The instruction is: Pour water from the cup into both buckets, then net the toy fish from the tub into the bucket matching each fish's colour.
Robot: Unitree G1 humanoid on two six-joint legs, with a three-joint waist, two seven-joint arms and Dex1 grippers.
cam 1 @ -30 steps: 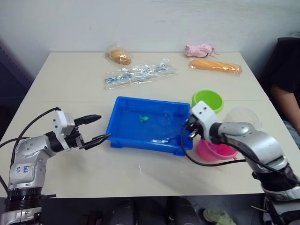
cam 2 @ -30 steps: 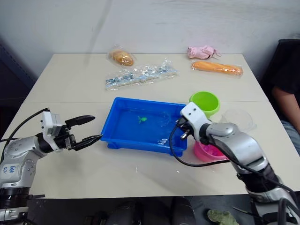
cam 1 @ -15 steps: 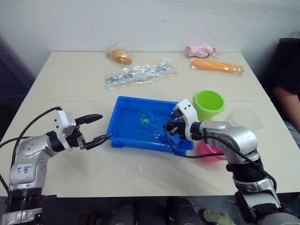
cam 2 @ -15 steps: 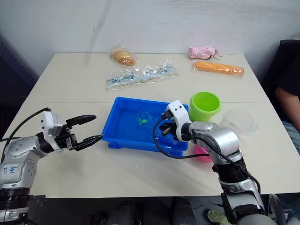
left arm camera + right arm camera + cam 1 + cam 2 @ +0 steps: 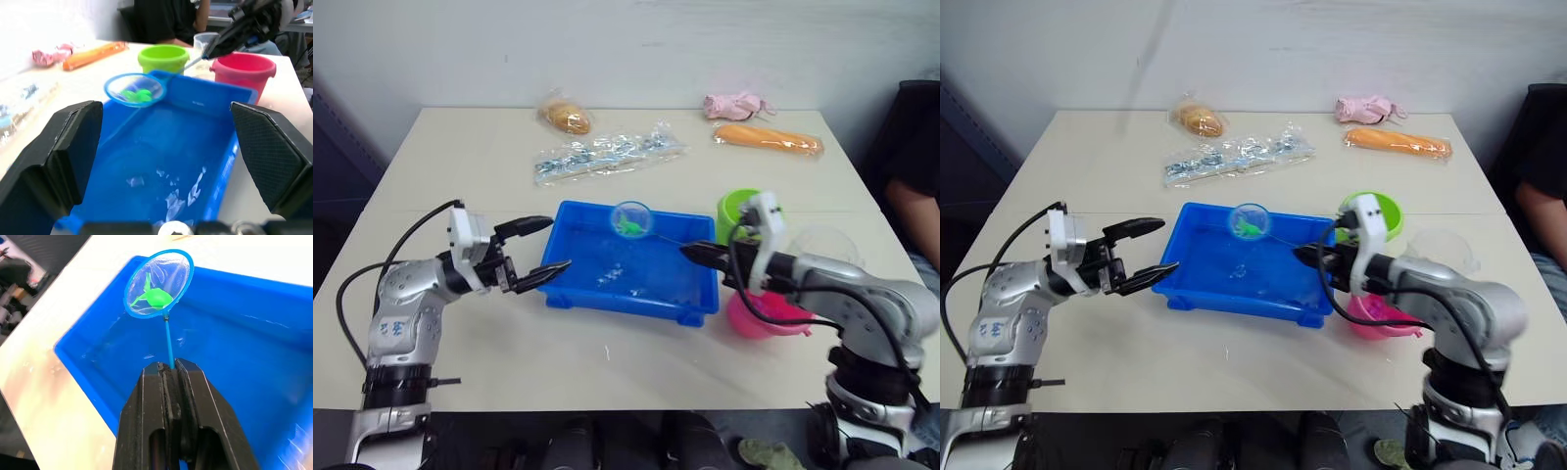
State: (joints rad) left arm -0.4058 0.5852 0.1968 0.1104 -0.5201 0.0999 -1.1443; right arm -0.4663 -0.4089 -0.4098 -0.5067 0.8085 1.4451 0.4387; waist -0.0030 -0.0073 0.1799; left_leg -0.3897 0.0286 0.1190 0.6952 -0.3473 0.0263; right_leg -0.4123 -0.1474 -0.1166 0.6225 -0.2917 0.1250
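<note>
The right claw (image 5: 168, 374) is clamped on the thin handle of the net (image 5: 157, 283), a light, springy thing cradling a green fish (image 5: 155, 297) above the tub (image 5: 558, 294) in the middle of the bench, so it should be carried level, while the left claw (image 5: 546, 247) stands apart.

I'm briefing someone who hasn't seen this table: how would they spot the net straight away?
Find the bright blue tub in the middle of the table. Above its far edge hangs the net, a small blue-rimmed mesh hoop, its thin handle clamped in the right gripper. Unlike anything nearby, it is held in the air, with a green toy fish inside.
</note>
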